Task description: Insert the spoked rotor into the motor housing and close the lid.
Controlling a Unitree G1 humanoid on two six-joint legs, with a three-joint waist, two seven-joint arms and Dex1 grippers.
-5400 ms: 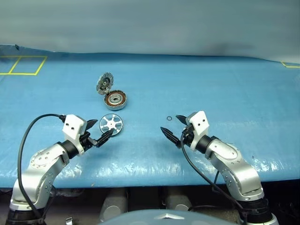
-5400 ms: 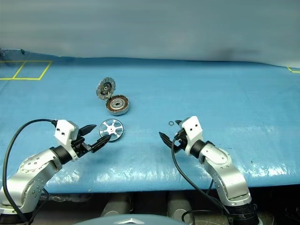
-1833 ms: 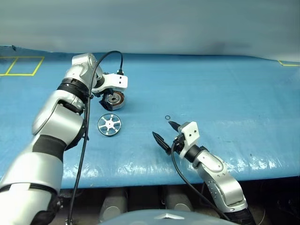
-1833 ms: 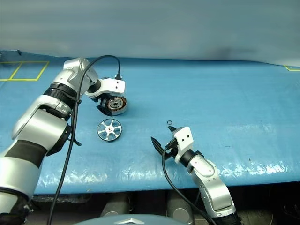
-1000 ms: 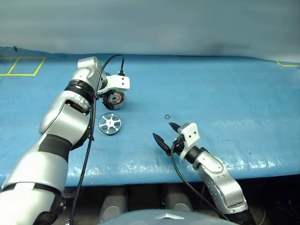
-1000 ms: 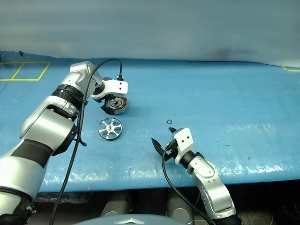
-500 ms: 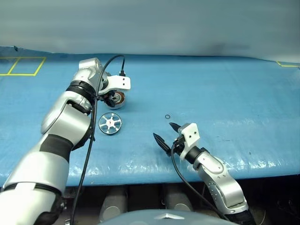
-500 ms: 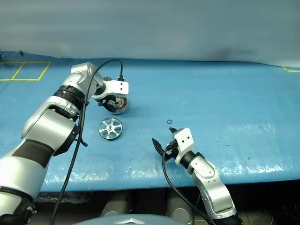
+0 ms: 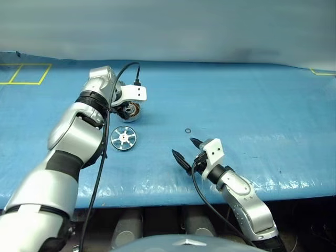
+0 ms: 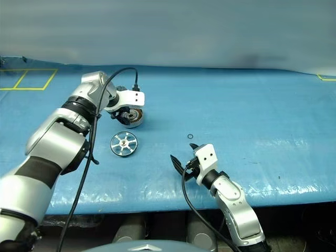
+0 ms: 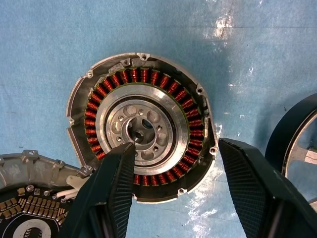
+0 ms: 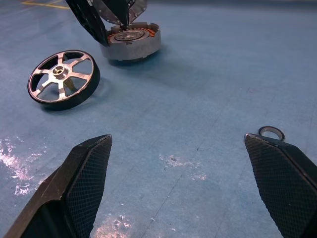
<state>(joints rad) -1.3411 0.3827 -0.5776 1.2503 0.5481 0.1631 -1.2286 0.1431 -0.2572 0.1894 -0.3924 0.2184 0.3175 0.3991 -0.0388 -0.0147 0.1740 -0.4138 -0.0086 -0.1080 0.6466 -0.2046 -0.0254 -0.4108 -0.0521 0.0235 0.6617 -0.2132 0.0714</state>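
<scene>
Fingers [image 11: 116, 191] straddle motor housing [image 11: 142, 130], copper windings ringing its hub.

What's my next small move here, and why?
Probably keep working the left gripper at the motor housing to grip it. The rotor lies flat on the table, apart from the housing, whose lid is open with the windings bare. The left gripper is already down at the housing.
</scene>
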